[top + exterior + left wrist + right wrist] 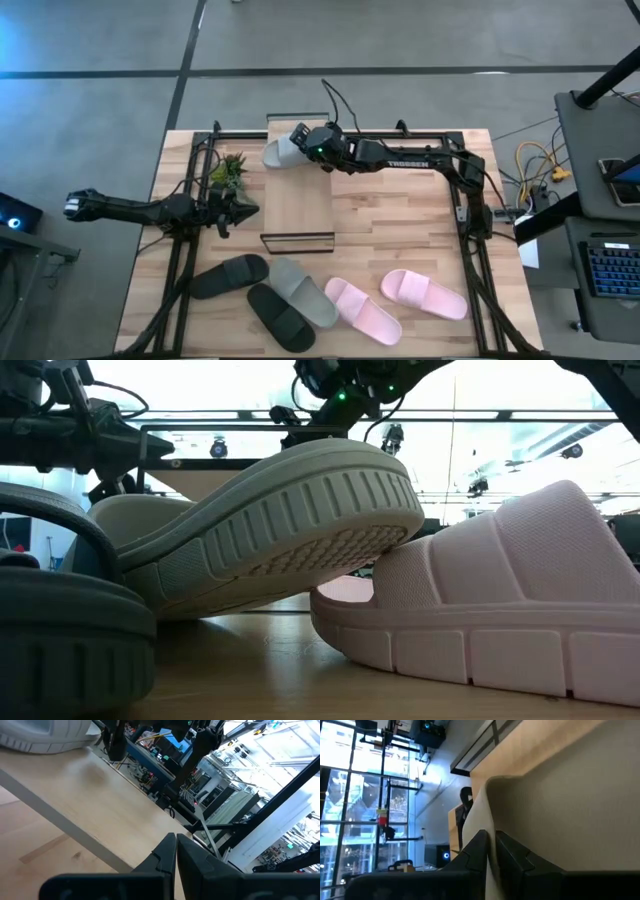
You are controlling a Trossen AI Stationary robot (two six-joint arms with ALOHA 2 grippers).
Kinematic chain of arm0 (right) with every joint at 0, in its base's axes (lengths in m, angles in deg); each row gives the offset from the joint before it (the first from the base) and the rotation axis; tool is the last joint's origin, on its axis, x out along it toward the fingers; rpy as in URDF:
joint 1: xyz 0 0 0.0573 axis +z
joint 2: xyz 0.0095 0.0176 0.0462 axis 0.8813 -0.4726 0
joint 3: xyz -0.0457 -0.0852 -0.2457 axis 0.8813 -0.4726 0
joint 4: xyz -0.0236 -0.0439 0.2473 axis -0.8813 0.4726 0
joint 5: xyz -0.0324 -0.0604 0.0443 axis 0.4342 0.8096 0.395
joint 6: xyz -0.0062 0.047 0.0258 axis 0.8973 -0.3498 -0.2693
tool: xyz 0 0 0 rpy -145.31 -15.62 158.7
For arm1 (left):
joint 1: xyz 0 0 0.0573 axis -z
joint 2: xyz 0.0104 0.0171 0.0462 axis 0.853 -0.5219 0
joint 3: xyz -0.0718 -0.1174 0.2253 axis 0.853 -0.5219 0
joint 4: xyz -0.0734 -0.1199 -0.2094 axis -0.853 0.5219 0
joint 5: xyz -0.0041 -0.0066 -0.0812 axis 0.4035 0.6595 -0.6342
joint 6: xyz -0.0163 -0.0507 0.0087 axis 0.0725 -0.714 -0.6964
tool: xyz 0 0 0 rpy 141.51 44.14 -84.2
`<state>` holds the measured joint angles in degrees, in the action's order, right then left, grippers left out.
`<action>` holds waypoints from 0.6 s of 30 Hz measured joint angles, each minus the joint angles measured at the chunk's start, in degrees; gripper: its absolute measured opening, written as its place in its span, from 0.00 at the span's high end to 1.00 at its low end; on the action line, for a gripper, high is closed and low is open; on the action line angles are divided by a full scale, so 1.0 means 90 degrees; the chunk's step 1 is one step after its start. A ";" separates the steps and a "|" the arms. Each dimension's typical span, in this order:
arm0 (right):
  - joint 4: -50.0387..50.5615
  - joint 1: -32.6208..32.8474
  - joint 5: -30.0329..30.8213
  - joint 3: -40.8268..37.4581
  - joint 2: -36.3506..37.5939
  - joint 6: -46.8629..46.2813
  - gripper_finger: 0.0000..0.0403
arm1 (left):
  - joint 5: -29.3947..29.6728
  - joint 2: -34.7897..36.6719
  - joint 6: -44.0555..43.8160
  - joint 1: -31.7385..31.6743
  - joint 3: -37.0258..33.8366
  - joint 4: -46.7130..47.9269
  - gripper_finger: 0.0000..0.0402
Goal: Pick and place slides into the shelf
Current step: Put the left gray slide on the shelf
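A grey slide (280, 153) sits at the far end of the shelf (298, 200), a narrow rack with a light plank top, and reaches past its left edge. My right gripper (305, 143) is shut on it, coming from the table's right. My left gripper (245, 212) waits shut beside the shelf's left side. On the table's near part lie two black slides (230, 275) (280, 316), another grey slide (303, 290) and two pink slides (362, 310) (424, 293). In the low view, that grey slide's sole (270, 530) leans on a pink slide (500, 590). My right gripper pinches a thin grey wall of the slide (490, 815), seemingly the strap's edge, between its two fingers. The fingers come from the table's right, slanting a little downward. The slide is at the shelf top's far end; whether it rests on the plank or hangs just above, I cannot tell.
A small green plant (228, 170) stands left of the shelf, close to my left gripper. A black frame runs round the table's edges (470, 230). Bare tabletop lies right of the shelf (390, 220).
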<state>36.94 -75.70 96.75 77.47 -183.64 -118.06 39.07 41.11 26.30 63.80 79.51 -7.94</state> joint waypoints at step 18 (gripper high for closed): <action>0.0913 -0.0065 0.0022 -0.0019 0.0533 0.2636 0.57 | -0.0004 0.0010 -0.0007 0.0001 -0.0001 -0.0004 1.00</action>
<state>45.16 -76.28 96.95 77.29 -178.84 -94.34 39.04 41.20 26.23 63.81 79.51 -7.98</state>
